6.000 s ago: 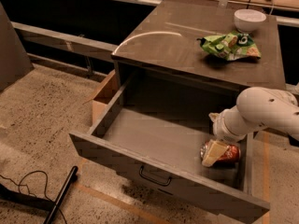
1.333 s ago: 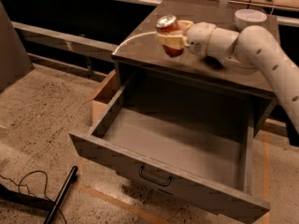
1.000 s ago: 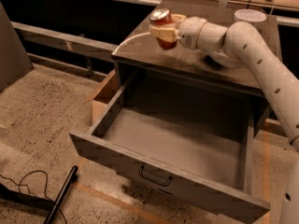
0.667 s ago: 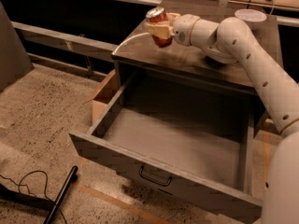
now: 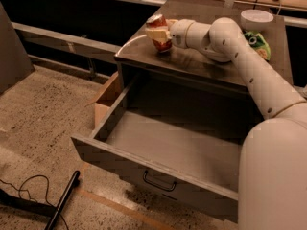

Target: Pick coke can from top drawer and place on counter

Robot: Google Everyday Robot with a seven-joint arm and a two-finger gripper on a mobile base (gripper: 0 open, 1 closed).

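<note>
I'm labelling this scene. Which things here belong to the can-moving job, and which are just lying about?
Job:
- coke can, being released by the tool at the counter's left end
- counter
- top drawer, open

Lying about:
- green snack bag
- white bowl
- cardboard box
- black pole on the floor

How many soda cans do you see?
1. The coke can is in the opening gripper on the counter. None shows in the top drawer; the arm could hide more.

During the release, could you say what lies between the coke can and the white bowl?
Camera view: only the robot's own arm above the counter, its gripper opening around the coke can.
</note>
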